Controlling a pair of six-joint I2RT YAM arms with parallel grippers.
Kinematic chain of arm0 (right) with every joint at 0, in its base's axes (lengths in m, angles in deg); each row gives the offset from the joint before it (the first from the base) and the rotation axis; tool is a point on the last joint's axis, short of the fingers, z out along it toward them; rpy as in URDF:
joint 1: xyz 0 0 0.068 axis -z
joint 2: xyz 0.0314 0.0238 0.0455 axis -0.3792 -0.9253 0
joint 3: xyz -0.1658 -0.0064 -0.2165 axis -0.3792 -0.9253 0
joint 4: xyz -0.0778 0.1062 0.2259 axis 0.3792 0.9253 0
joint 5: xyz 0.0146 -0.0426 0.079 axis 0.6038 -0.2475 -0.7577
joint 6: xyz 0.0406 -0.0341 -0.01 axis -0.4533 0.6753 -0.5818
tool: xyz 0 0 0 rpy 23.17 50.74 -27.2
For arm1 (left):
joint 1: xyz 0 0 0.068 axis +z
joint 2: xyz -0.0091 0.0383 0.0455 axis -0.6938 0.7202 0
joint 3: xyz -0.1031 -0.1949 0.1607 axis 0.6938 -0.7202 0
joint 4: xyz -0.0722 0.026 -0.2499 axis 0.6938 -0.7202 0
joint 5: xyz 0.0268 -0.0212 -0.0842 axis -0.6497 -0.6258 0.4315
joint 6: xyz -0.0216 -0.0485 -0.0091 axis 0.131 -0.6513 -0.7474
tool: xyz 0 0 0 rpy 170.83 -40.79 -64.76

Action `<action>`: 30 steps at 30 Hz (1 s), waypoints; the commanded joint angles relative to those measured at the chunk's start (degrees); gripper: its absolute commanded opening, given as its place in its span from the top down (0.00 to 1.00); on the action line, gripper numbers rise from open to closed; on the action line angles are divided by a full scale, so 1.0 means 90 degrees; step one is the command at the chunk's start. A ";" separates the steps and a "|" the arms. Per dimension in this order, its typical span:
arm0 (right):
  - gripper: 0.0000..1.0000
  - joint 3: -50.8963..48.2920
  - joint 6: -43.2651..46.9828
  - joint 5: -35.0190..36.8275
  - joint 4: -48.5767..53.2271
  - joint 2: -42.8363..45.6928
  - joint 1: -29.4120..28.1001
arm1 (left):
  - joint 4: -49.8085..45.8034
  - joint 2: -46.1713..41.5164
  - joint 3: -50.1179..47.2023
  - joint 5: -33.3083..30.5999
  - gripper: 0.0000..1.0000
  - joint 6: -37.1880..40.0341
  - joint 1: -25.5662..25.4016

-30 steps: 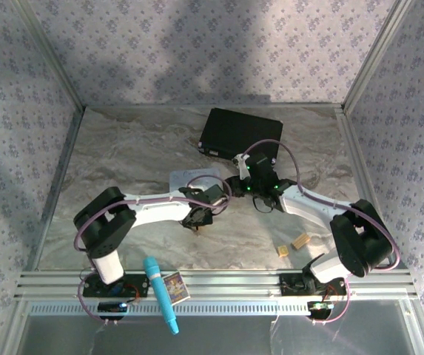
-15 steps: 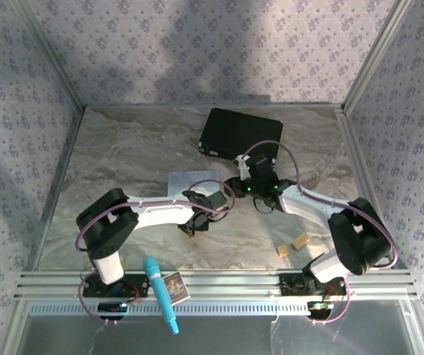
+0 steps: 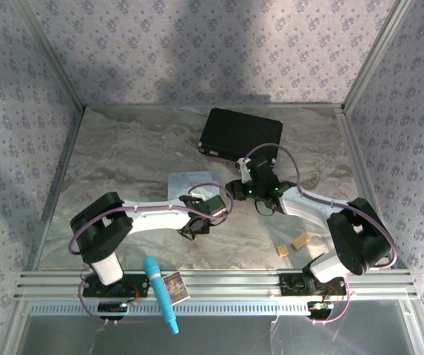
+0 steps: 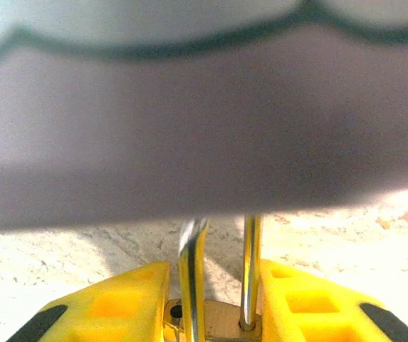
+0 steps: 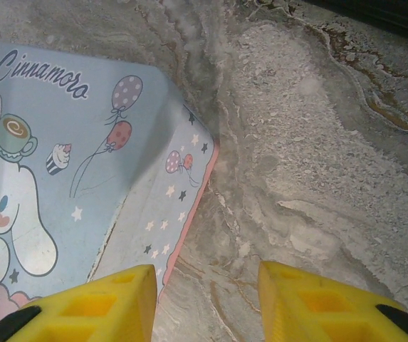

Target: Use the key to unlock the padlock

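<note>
Up close, the left wrist camera gives what the overhead one can't: the padlock (image 4: pixel 218 319), a small brass body, sits upright between the yellow ribbed fingers (image 4: pixel 125 303) of the left gripper (image 4: pixel 214 288). They press against both of its sides, so it is grasped. Its thin, polished silver shackle (image 4: pixel 249 263) rises in two legs. The left leg stands beside a dark hole in the top of the body; whether it is seated I cannot tell. Above it hangs a blurred grey-mauve mass with a dark wavy edge, too soft to identify.

From overhead the padlock is too small to make out, but the layout is plain. Both arms reach in to the middle of the marbled table (image 3: pixel 123 163), their grippers near one another beside the pastel tin (image 3: pixel 186 180). A matt black rectangular case (image 3: pixel 241 133) lies farther back. Two tan blocks (image 3: pixel 300 241) rest near the right arm's base. On the front rail lie a teal stick-shaped object (image 3: pixel 161 296) and a small printed card (image 3: pixel 175 287).

The right wrist camera looks down past the right gripper (image 5: pixel 207 299). Its yellow fingers stand apart with bare veined stone between them, holding nothing. Just to their left is the tin's glossy pale-blue lid, printed with a cartoon rabbit, balloons and stars, rounded at the corner and edged in pink.
</note>
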 commanded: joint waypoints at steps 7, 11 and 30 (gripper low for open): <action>0.58 -0.0011 -0.0044 0.0000 -0.0118 0.0010 0.0029 | -0.1761 0.0283 0.0532 -0.0002 0.81 0.0031 -0.0231; 0.58 -0.0045 -0.0083 0.0014 -0.0157 -0.0017 0.0029 | -0.2107 0.0116 0.0683 -0.0346 0.83 -0.0040 -0.0289; 0.58 -0.0167 -0.0215 -0.0090 -0.0345 -0.0097 0.0023 | 0.3344 -0.1560 -0.1767 0.3222 0.70 -0.0189 0.0541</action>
